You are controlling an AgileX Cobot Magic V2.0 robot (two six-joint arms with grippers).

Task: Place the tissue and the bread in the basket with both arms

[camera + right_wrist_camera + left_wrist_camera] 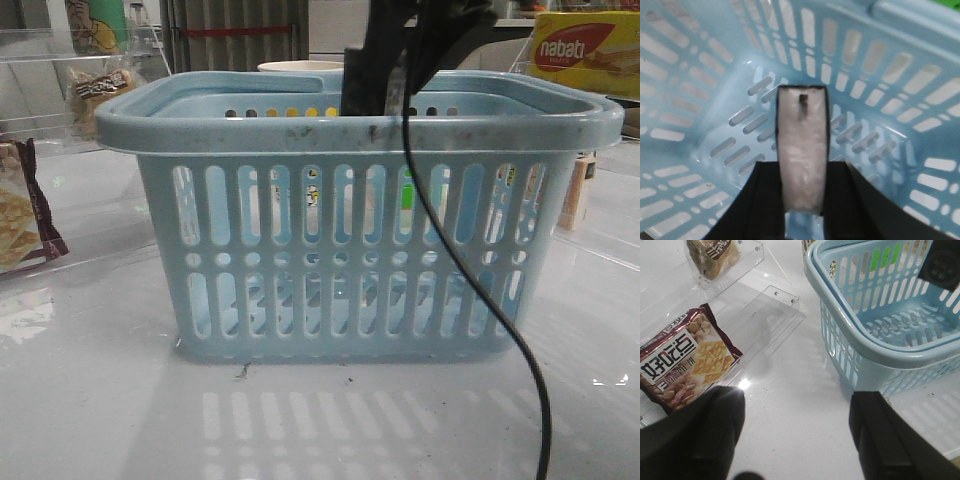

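Observation:
The light-blue basket (350,130) stands in the middle of the table. My right gripper (802,167) is inside it, above the slotted floor (700,75), shut on the tissue (801,135), a small pack with black edges and a pale face, held upright. In the front view the right arm (400,40) reaches down behind the rim. My left gripper (796,400) is open and empty over bare table, left of the basket (880,352). The bread (712,255), a clear packet with a dark label, lies on a clear shelf beyond it and also shows in the front view (100,90).
A maroon-edged cracker packet (685,360) lies beside the left fingers, at the far left in the front view (20,215). Clear acrylic shelves (765,305) stand by it. A yellow nabati box (585,50) sits back right. A black cable (470,290) hangs before the basket.

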